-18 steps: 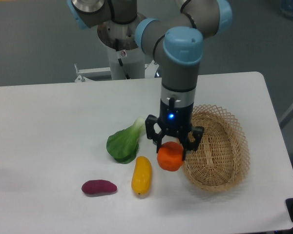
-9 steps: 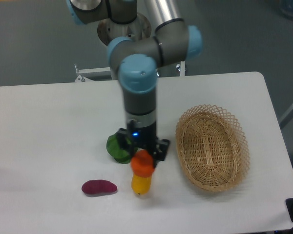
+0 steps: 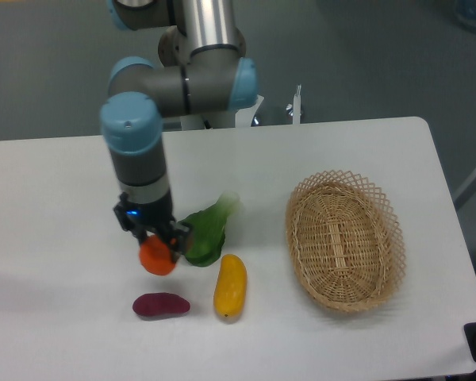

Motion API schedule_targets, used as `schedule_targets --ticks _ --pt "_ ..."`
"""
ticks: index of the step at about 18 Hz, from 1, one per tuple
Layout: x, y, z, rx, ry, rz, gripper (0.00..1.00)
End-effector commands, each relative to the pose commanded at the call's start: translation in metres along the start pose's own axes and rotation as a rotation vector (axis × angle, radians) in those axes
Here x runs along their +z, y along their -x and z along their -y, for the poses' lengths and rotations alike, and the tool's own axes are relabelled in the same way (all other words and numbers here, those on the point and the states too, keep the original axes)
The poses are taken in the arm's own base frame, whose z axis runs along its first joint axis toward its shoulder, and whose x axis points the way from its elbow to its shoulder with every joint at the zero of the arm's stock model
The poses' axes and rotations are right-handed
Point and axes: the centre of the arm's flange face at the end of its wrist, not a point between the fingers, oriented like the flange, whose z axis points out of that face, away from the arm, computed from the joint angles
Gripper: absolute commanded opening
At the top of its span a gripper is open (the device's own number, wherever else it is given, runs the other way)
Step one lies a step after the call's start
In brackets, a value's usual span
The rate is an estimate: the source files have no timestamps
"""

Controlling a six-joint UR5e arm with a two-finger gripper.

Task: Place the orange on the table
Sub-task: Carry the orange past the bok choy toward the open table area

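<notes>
The orange (image 3: pixel 157 257) is a small round bright orange fruit held between the fingers of my gripper (image 3: pixel 155 245). The gripper is shut on it and points straight down over the left-middle of the white table (image 3: pixel 55 222). The orange hangs well above the tabletop, a little above the dark purple oval (image 3: pixel 161 305) and left of the green leafy vegetable (image 3: pixel 205 233). The orange does not touch the table.
An elongated yellow fruit (image 3: pixel 230 286) lies right of the purple oval. An oval wicker basket (image 3: pixel 345 240) stands on the right side of the table. The arm's base stands at the table's far edge.
The arm has swung left with the orange in the gripper, from beside the basket, past the yellow fruit, to left of the green vegetable.
</notes>
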Motion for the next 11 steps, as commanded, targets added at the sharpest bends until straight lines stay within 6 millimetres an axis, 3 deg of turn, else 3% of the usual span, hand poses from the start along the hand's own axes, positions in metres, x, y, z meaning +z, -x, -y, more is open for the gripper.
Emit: schedule_targets --ticks 3,11 --pt "0.006 -0.013 0.005 0.062 0.006 -0.01 0.53" --pt "0.056 -0.048 0.007 0.188 0.082 -0.074 0.53"
